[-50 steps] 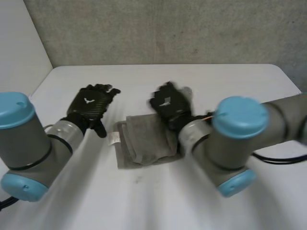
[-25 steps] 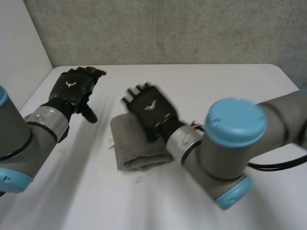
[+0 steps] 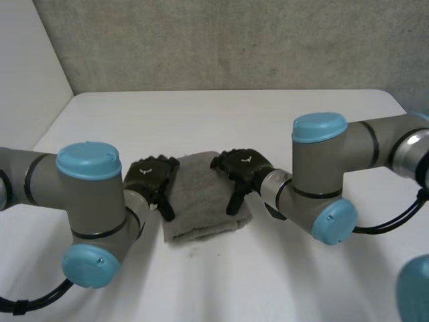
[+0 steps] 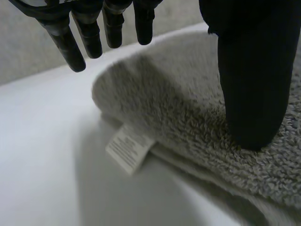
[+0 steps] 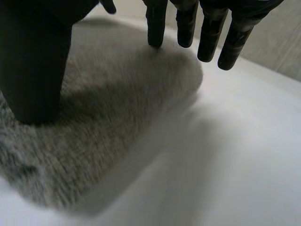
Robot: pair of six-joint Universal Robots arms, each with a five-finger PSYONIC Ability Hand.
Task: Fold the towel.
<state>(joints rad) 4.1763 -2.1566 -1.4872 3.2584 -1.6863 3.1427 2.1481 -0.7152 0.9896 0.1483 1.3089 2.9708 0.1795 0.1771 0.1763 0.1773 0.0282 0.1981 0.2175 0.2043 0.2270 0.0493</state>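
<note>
One white table (image 3: 201,114) takes up the whole scene, with both arms bent in low over its middle: the left arm (image 3: 87,194) from eight o'clock, the right arm (image 3: 322,161) from three. Between them at dead centre lies the grey towel (image 3: 201,198), down to a thick, compact bundle with stacked layers showing along its edge.

The left hand (image 3: 151,178) sits at the towel's nine o'clock edge. Its fingers (image 4: 89,33) are straight and apart, tips hanging just clear of the pile, and its thumb (image 4: 254,84) is planted flat on top. That's a press, not a pinch.

The right hand (image 3: 244,168) mirrors it at the three o'clock edge, thumb (image 5: 33,70) down on the cloth and fingers (image 5: 207,37) straight and spread just above the rounded far corner. Nothing is clamped there either.

A small white label (image 4: 129,149) pokes out of the folded edge under the left hand, lying on the table.

This looks like the closing beat, with the folds made and both hands patting the stack flat. The next move should be a clean lift straight up from both hands, because any sideways drag could peel back that top layer.
</note>
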